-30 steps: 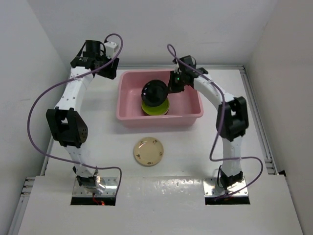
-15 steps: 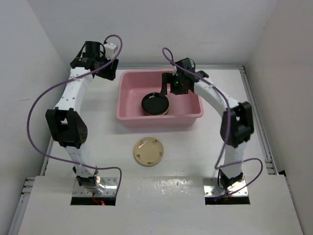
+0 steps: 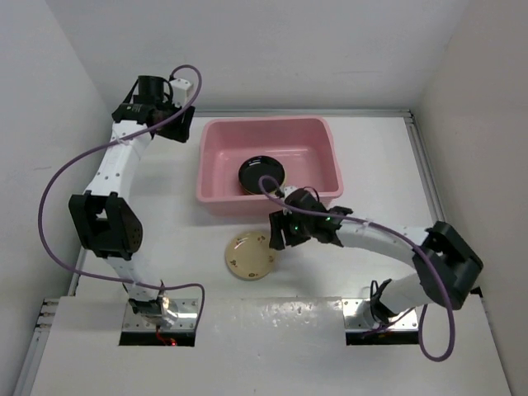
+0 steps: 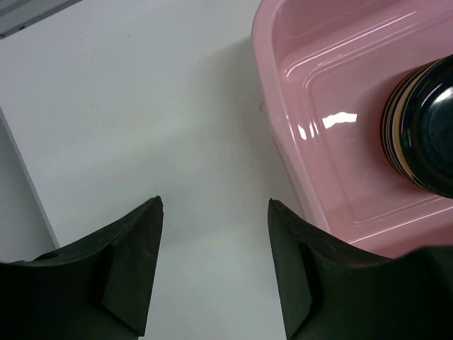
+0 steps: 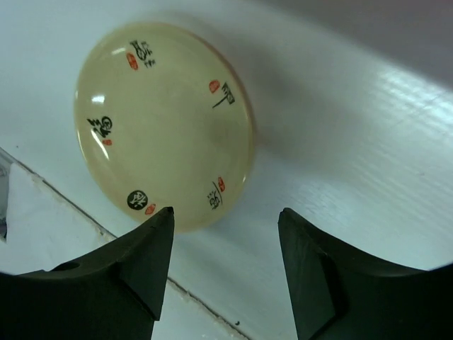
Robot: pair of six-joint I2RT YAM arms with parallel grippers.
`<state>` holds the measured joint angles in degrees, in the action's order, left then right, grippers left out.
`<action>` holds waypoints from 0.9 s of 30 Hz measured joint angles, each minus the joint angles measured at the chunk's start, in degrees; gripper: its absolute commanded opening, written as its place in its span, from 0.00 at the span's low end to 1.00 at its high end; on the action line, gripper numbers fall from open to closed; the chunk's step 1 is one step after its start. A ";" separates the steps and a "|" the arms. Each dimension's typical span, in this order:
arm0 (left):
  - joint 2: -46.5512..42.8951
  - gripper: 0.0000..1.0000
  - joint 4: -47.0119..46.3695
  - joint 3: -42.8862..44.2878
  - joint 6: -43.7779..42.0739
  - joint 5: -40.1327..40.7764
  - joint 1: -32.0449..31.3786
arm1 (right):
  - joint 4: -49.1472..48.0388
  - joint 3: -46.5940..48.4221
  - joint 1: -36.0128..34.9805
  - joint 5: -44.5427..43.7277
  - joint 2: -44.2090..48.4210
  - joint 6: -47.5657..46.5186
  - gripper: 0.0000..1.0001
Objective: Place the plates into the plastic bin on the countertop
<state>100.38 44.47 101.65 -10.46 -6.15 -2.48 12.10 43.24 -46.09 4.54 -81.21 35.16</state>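
The pink plastic bin (image 3: 216, 169) stands at the back of the white countertop (image 3: 371, 173). Inside it a stack of plates (image 3: 262, 175) has a glossy black one on top, also in the left wrist view as the stack (image 4: 423, 134) in the bin (image 4: 333, 92). One cream plate (image 3: 249, 256) with small red and black marks lies on the countertop in front of the bin. My right gripper (image 3: 275, 232) hangs open just right of that cream plate (image 5: 159, 124), holding nothing. My left gripper (image 3: 183, 125) is open and empty beside the bin's left end.
White walls close in the countertop on the left, back and right. A seam (image 5: 106, 237) in the surface runs just in front of the cream plate. Purple cables loop off both arms.
My right gripper let go of the black plate onto the stack in the bin, then swung forward and down to the cream plate. The left arm barely moved.
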 measured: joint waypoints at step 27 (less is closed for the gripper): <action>-8.02 0.63 -0.07 -6.19 1.97 -4.81 7.96 | -14.73 -8.85 -8.15 -15.23 -5.88 6.80 0.50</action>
<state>92.36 44.40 95.46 -8.49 -10.96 5.48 -2.63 34.39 -54.24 -10.70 -87.09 41.95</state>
